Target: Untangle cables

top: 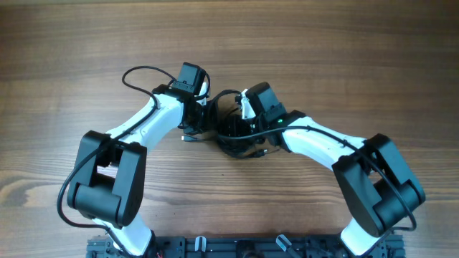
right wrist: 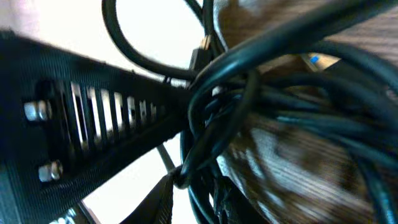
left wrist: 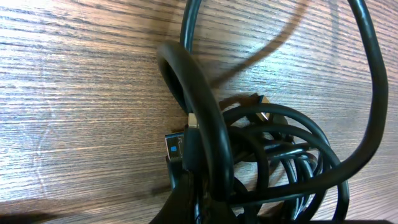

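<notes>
Even light is bathing the surface [top: 72, 43]; right wrist's cables [right wrist: 280, 99] are blurring, white glare blowing out behind.

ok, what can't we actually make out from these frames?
- Overhead: how the cables cross in the clump. Both wrists cover it and the strands are too small.
- Left wrist: whether the left gripper pinches a strand. Its fingertips are cut off by the bottom edge, under loops.
- Right wrist: jaw gap of the right gripper. It is blurred, with the cable bundle in front.
- Plug count: only one blue plug shows clearly, in the left wrist view.
</notes>
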